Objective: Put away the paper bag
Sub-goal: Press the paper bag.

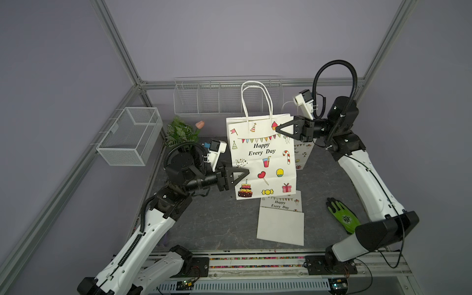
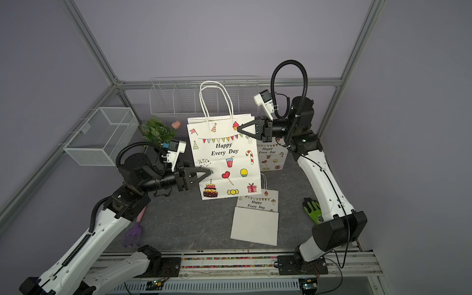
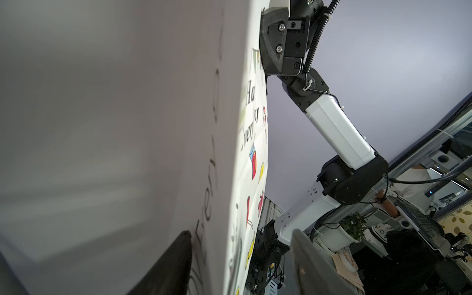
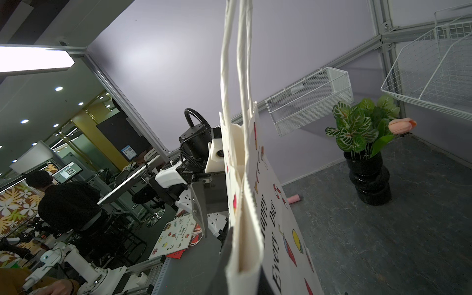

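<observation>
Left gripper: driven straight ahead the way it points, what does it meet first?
The paper bag: the left gripper stands open astride its lower side edge in the wrist view, so paper comes first, though depth is unclear.

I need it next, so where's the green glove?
In both top views the green glove lies on the table at the robot's right, beside the right arm, right of the flat folded bag.

Premises: a robotics laboratory. The test cell is built of aluminium framing (image 1: 123, 51) with plain lavender wall panels (image 1: 229, 38). The left arm (image 1: 143, 229) and right arm (image 1: 362, 173) are mounted on a front rail (image 1: 255, 272). Beyond the cell lies an open office: ceiling light (image 4: 33, 60), a person (image 4: 66, 204) facing a monitor (image 4: 68, 171), and a further small arm (image 4: 79, 263) on a bench.
</observation>
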You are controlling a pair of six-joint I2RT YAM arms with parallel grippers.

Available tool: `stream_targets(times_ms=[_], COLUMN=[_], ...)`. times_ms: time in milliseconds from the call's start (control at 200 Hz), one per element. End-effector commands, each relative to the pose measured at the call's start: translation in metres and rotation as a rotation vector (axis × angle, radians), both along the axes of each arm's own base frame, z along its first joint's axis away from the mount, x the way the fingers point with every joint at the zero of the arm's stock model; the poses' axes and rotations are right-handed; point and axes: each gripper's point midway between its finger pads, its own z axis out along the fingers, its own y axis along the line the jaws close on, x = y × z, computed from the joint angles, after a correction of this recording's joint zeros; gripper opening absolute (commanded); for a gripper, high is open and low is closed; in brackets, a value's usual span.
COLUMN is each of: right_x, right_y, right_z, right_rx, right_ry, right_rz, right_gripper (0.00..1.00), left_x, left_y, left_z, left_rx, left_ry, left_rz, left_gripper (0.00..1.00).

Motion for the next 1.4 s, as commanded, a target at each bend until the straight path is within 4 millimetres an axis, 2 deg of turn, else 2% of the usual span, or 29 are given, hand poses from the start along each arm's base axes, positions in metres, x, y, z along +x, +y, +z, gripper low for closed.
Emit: stream_targets(times_ms=[0, 100, 195, 315, 350, 385, 450, 475, 505, 560, 690, 775, 865, 1009, 1054, 1194, 1304, 1394], right_x=[-0.007, -0.008, -0.01, -0.014, -0.016, -0.017, -0.023, -0.026, -0.029, -0.034, -0.052, -0.061, -0.068, -0.068, -0.067, -0.059, -0.056, -0.053], right_y=[-0.005, -0.006, -0.006, -0.007, -0.007, -0.008, -0.009, -0.01, -0.01, -0.012, -0.016, -0.018, -0.02, -0.019, -0.018, -0.013, -0.002, 0.006], right_z=[0.01, 0.01, 0.011, 0.01, 0.009, 0.008, 0.007, 0.005, 0.004, 0.001, -0.004, -0.004, -0.003, -0.004, -0.003, 0.001, 0.002, 0.004], right_rx=[0.015, 0.016, 0.019, 0.02, 0.019, 0.019, 0.016, 0.014, 0.012, 0.007, -0.007, -0.01, -0.009, -0.01, -0.01, -0.011, -0.012, -0.01], right_ry=[-0.037, -0.039, -0.038, -0.038, -0.035, -0.036, -0.035, -0.034, -0.032, -0.028, -0.034, -0.041, -0.048, -0.038, -0.036, -0.027, -0.021, -0.019], right_rz=[-0.019, -0.02, -0.019, -0.015, -0.009, -0.009, 0.005, 0.012, 0.017, 0.026, 0.044, 0.062, 0.074, 0.091, 0.099, 0.125, 0.165, 0.191], right_gripper=[0.07, 0.07, 0.07, 0.07, 0.07, 0.07, 0.07, 0.07, 0.07, 0.07, 0.07, 0.07, 0.07, 0.07, 0.07, 0.07, 0.07, 0.07], left_x=[-0.01, -0.009, -0.008, -0.007, -0.006, -0.006, -0.003, -0.002, -0.001, 0.002, 0.005, 0.017, 0.027, 0.029, 0.03, 0.044, 0.05, 0.055], left_y=[0.0, -0.001, -0.001, -0.001, -0.001, 0.0, 0.007, 0.011, 0.018, 0.032, 0.063, 0.078, 0.08, 0.064, 0.058, 0.047, 0.039, 0.034], left_z=[-0.009, -0.016, -0.017, -0.016, -0.017, -0.019, -0.02, -0.018, -0.015, -0.005, 0.031, 0.047, 0.066, 0.099, 0.101, 0.087, 0.083, 0.081], left_rx=[0.009, 0.016, 0.015, 0.013, 0.019, 0.034, 0.074, 0.092, 0.113, 0.143, 0.111, 0.095, 0.075, 0.012, -0.001, -0.011, -0.035, -0.064], left_ry=[0.024, 0.039, 0.039, 0.037, 0.036, 0.033, 0.008, -0.008, -0.038, -0.09, -0.198, -0.224, -0.247, -0.308, -0.31, -0.28, -0.263, -0.251], left_rz=[-0.033, -0.032, -0.028, -0.024, -0.023, -0.013, 0.04, 0.068, 0.113, 0.199, 0.328, 0.383, 0.378, 0.264, 0.218, 0.159, 0.104, 0.069], left_gripper=[0.41, 0.16, 0.0, 0.0, 0.08, 0.28, 0.8, 0.92, 1.0, 1.0, 1.0, 1.0, 0.99, 1.0, 1.0, 0.99, 0.9, 0.78])
